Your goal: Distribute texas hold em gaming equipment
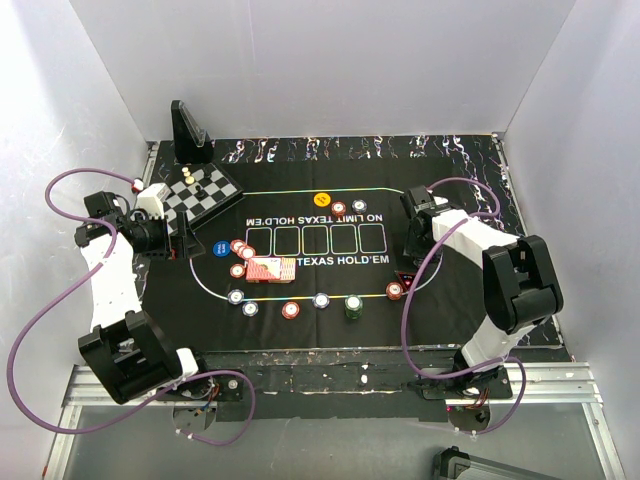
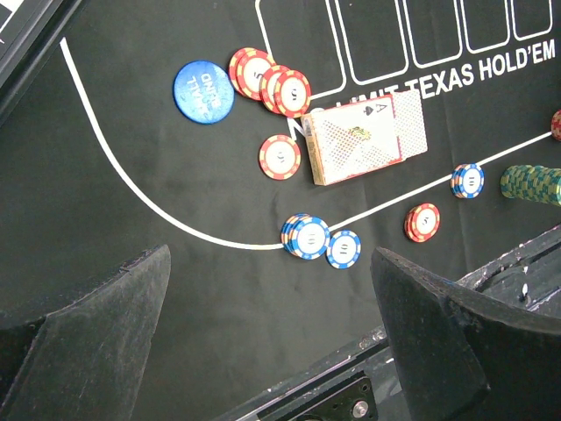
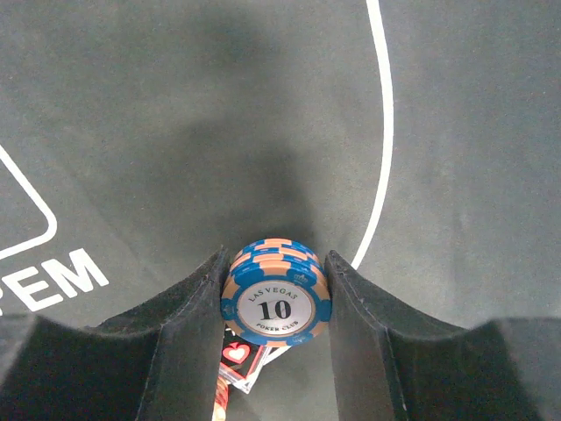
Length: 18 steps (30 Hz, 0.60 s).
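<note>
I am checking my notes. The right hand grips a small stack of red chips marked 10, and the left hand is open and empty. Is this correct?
Not fully. The chip stack in the right hand is blue, not red, as the right wrist view shows. It is marked 10, and the left hand is open and empty.

Chessboard (image 1: 205, 192) w/ pieces (image 1: 188, 178), far left
</note>
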### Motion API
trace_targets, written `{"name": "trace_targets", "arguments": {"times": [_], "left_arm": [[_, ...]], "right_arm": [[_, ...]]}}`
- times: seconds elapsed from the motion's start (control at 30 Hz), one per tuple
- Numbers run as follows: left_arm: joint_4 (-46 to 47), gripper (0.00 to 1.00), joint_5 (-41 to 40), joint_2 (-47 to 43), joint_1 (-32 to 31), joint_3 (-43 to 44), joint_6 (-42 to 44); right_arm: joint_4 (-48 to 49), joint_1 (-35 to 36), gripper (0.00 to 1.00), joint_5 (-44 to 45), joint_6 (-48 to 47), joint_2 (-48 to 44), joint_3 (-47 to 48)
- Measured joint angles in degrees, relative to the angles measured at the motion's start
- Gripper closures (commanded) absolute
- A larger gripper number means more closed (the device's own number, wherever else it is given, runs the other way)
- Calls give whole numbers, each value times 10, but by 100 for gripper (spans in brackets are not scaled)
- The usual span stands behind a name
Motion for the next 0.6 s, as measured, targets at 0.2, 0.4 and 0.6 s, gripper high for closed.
{"name": "trace_targets", "arguments": {"times": [0.2, 0.4, 0.6], "left_arm": [[0, 0, 5, 0, 0, 0, 0], [-2, 0, 12, 0, 0, 0, -1], [-3, 0, 18, -6, 0, 0, -3]], "right_arm": [[10, -10, 73, 2, 10, 9, -5], [19, -14, 34, -5, 12, 22, -5], [11, -14, 19, -16, 17, 21, -2]]}}
